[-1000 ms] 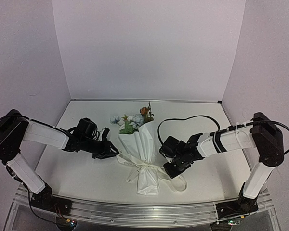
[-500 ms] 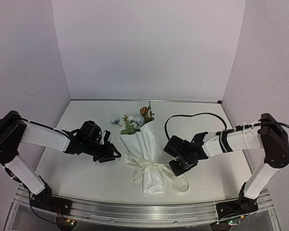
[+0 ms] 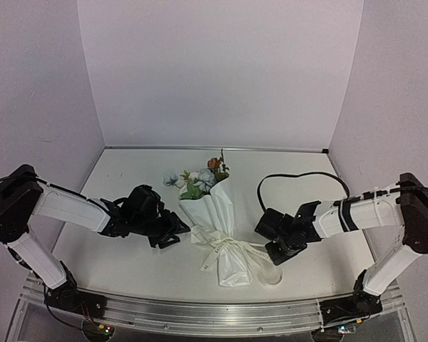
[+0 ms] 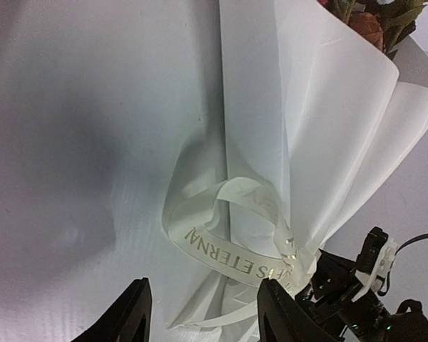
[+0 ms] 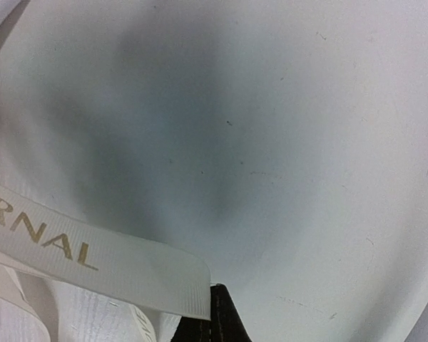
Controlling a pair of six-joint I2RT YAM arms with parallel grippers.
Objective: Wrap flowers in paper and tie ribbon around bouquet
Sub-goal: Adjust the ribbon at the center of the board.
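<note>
Flowers (image 3: 200, 178) lie mid-table in the top view, heads toward the far side. Their stems are hidden inside the paper (image 3: 217, 212), which is rolled into a cone around them. The ribbon (image 3: 228, 246) crosses the cone's narrow waist in a bunch that could be a knot or only a first loop. The left gripper (image 3: 172, 231) sits just beside the cone's left edge. The right gripper (image 3: 277, 251) is off to the right, with a strand of ribbon running from the waist to it.

From the left wrist, the fingers (image 4: 132, 317) stand spread with nothing between them. Beyond them a slack loop of ribbon (image 4: 225, 253) rises against the paper (image 4: 307, 128).

From the right wrist, the jaws are pressed together. The lettered ribbon (image 5: 93, 263) ends right at the dark fingertip (image 5: 214, 320), so it appears pinched there, above the bare table (image 5: 285, 142).

The wrapping looks done and the ribbon is already round the bouquet. With that loop so loose, the tie seems unfinished: it likely needs drawing tight and securing.
</note>
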